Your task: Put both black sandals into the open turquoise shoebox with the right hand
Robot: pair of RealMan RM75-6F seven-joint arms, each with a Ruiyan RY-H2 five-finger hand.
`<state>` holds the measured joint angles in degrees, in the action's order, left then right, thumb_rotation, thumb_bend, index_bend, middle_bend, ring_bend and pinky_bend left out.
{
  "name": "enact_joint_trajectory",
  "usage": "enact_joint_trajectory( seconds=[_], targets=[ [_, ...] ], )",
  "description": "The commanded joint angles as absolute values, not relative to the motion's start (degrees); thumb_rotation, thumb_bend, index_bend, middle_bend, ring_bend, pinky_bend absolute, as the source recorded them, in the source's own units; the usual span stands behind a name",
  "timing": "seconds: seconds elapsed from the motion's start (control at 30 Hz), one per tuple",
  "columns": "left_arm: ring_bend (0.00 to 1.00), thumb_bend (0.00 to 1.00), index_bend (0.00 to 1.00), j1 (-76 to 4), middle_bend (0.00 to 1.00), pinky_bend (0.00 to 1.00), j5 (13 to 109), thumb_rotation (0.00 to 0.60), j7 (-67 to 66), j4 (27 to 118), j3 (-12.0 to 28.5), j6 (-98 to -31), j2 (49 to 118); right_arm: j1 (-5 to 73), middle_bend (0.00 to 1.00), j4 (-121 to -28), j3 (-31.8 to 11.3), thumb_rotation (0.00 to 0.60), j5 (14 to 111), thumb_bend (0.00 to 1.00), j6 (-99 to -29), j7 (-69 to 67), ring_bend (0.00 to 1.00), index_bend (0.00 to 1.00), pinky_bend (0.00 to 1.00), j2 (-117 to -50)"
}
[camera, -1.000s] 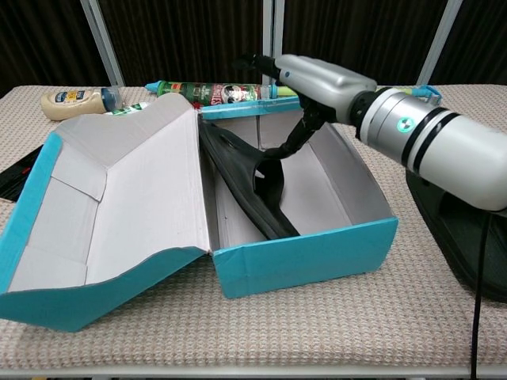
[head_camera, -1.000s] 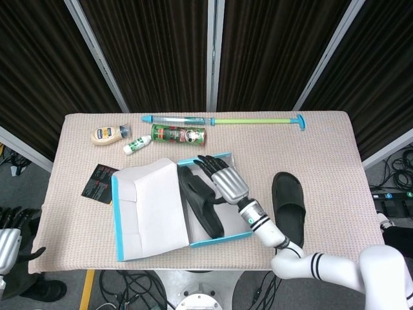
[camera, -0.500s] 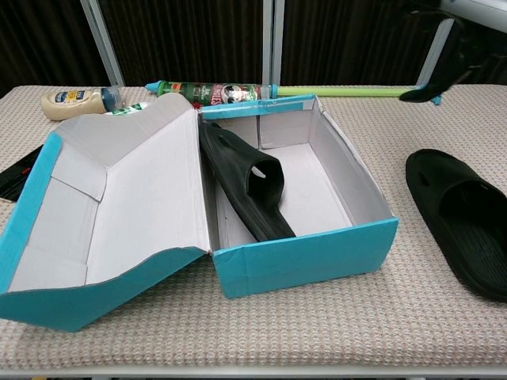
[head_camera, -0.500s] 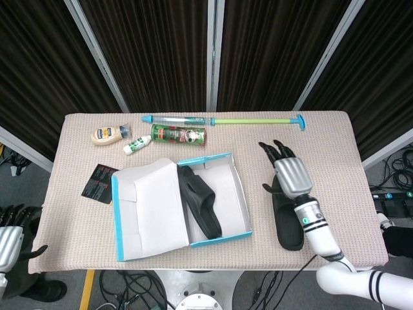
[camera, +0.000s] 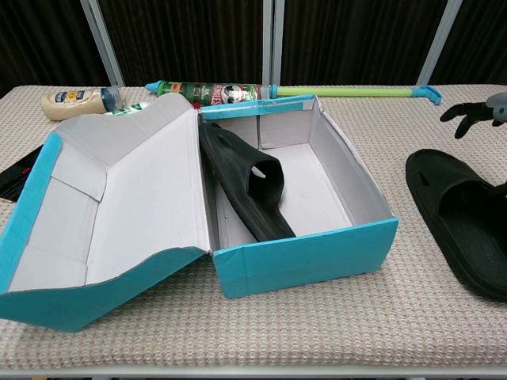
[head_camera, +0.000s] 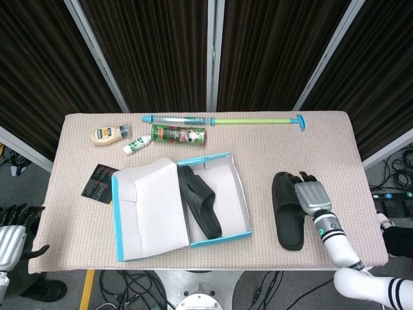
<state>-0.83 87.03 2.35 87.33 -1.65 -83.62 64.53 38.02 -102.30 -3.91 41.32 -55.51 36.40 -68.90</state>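
Right hand (head_camera: 310, 196) in the head view hovers over the right edge of the second black sandal (head_camera: 288, 210), fingers spread and holding nothing; whether it touches the sandal cannot be told. That sandal lies flat on the worktop (head_camera: 335, 148), well to the right of the open turquoise shoebox (head_camera: 240, 194). The first black sandal (head_camera: 200, 201) lies inside the box, along its left side next to the raised lid (head_camera: 150, 210). Beyond the box are a green can (head_camera: 179, 135), a mayonnaise bottle (head_camera: 108, 134), a small white tube (head_camera: 137, 144) and a long green and blue rod (head_camera: 226, 120); a black card (head_camera: 100, 183) sits left of the lid. The left hand (head_camera: 11, 236) hangs off the worktop at the lower left corner, fingers loosely apart and holding nothing.

From the chest view, only the dark fingertips (camera: 467, 115) of the right hand show at the right edge, spread, above the far end of the sandal on the worktop (camera: 463, 218). The boxed sandal (camera: 249, 186) leans tilted against the box's left inner wall, its strap facing up. The box right wall (camera: 309, 257) stands between the two sandals.
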Motion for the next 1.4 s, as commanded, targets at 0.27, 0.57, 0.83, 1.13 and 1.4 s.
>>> enact_joint_trajectory(
  seconds=[0.27, 0.57, 0.83, 1.13, 1.4],
  targets=[
    [0.09, 0.03, 0.18, -0.91, 0.17, 0.07, 86.76, 0.600, 2.26, 87.42, -1.82, -83.17, 64.48, 42.05, 0.17, -96.58, -2.35, 0.600, 34.89, 0.03, -56.15, 41.55, 0.00, 0.07, 0.11, -74.31],
    [0.09, 0.03, 0.19, -1.02, 0.17, 0.07, 86.30, 0.600, 2.41, 87.27, -1.86, -82.61, 64.51, 44.18, 0.18, -91.54, -1.44, 0.600, 31.57, 0.04, -55.94, 44.64, 0.00, 0.11, 0.11, -78.36],
    [0.09, 0.03, 0.18, -1.06, 0.17, 0.07, 86.02, 0.600, 2.69, 87.12, -1.87, -82.36, 64.52, 45.39, 0.22, -88.88, -1.10, 0.600, 29.43, 0.06, -56.12, 46.35, 0.00, 0.19, 0.11, -80.31],
    [0.09, 0.03, 0.18, -1.07, 0.17, 0.07, 86.01, 0.600, 2.82, 87.33, -2.00, -82.23, 64.26, 42.40, 0.37, -85.52, -3.57, 0.600, 37.64, 0.14, -59.46, 36.78, 0.10, 0.41, 0.15, -81.77],
    [0.09, 0.03, 0.18, -1.12, 0.17, 0.07, 86.72, 0.600, 3.20, 88.64, -2.31, -82.41, 63.27, 35.15, 0.39, -85.48, -9.74, 0.600, 56.81, 0.17, -56.41, 2.45, 0.11, 0.44, 0.19, -73.48]
  ],
)
